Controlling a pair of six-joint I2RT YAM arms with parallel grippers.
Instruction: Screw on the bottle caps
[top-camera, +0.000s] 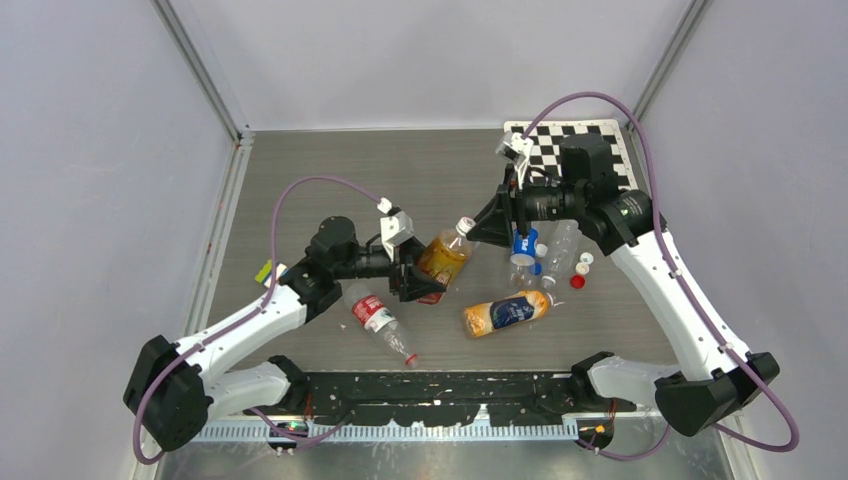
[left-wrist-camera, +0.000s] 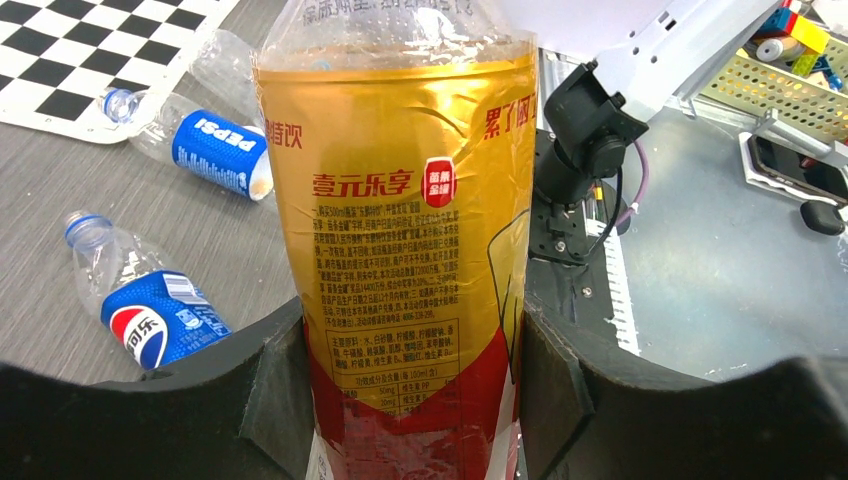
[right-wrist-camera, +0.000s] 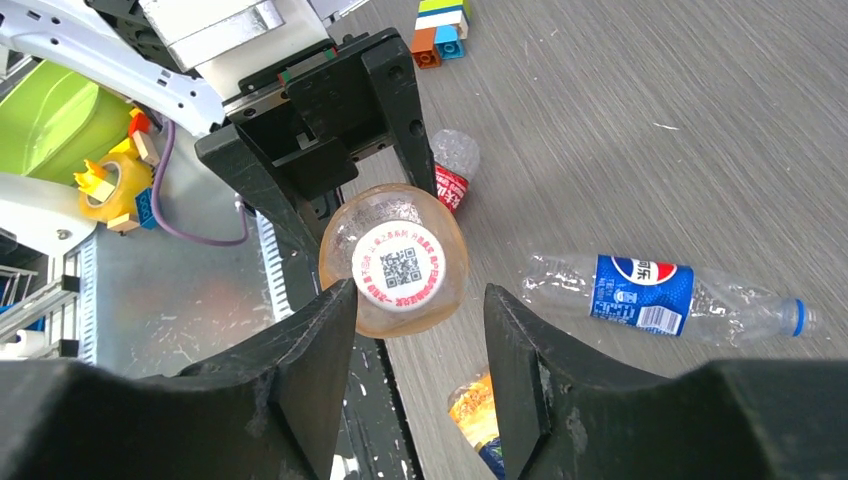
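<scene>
The right gripper (right-wrist-camera: 420, 300) has its fingers spread, and the white cap (right-wrist-camera: 397, 265), printed with a QR code, sits on the neck of the gold-labelled bottle (left-wrist-camera: 410, 250) just ahead of the gap between the fingertips; a clear gap shows on one side of it. Whether the cap is screwed down cannot be told. The left gripper (left-wrist-camera: 412, 350) pinches that bottle by its lower body, both pads pressed against the label, holding it tilted above the table (top-camera: 300, 180). Below the right gripper lie two Pepsi bottles (left-wrist-camera: 150, 315), uncapped, and just beside them two loose white caps (top-camera: 586, 258) and a red cap (top-camera: 577, 282). An orange bottle (top-camera: 505, 312) and a red-labelled bottle (top-camera: 375, 315) lie nearer the arm bases.
</scene>
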